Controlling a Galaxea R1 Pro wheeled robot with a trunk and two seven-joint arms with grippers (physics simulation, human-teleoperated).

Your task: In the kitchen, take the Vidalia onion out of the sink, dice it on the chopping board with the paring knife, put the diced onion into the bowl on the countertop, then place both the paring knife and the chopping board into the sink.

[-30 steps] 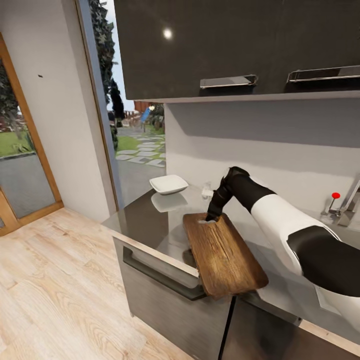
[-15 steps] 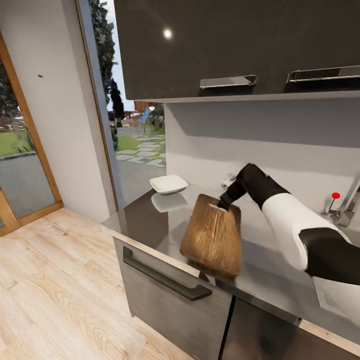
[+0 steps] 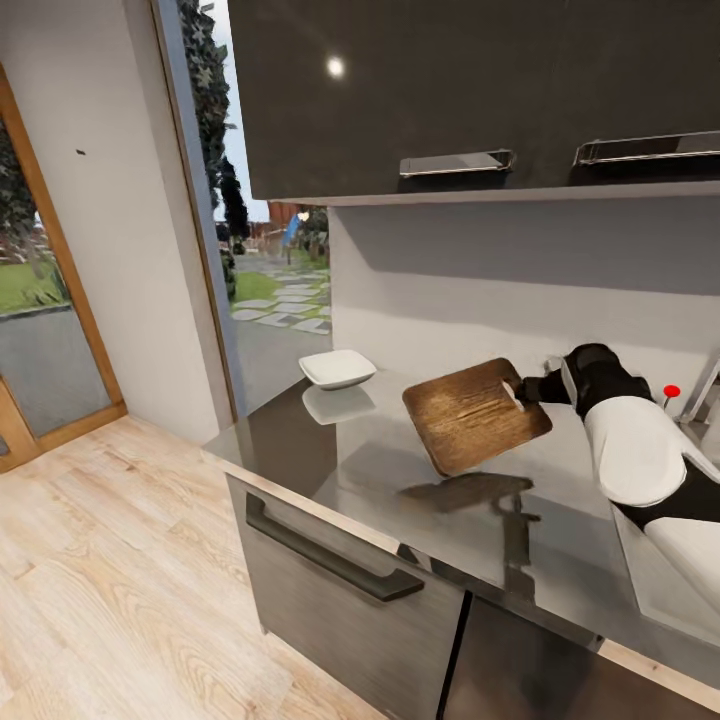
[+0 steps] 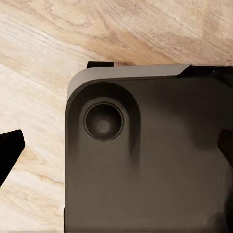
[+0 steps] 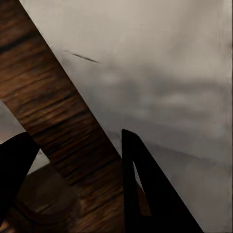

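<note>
1. The right gripper [image 3: 522,392] pinches the right end of the chopping board [image 3: 473,415], which hangs tilted above the countertop [image 3: 330,450], not touching it.
2. The bowl [image 3: 338,368] stands far left, apart; the near countertop edge is free.
3. The left gripper [image 4: 116,145] has its jaws spread over the floor.

This is a home kitchen. A glossy grey countertop [image 3: 330,440] runs along a pale wall, with grey drawer fronts [image 3: 330,590] and a long dark handle [image 3: 330,562] below its front edge. Dark wall cabinets [image 3: 470,90] with 2 metal handles hang above. A chrome tap with a red knob [image 3: 671,391] stands at the counter's far right end. Light wood flooring [image 3: 110,570] and a tall glazed door [image 3: 45,290] onto a garden path mark it as a house.
</note>
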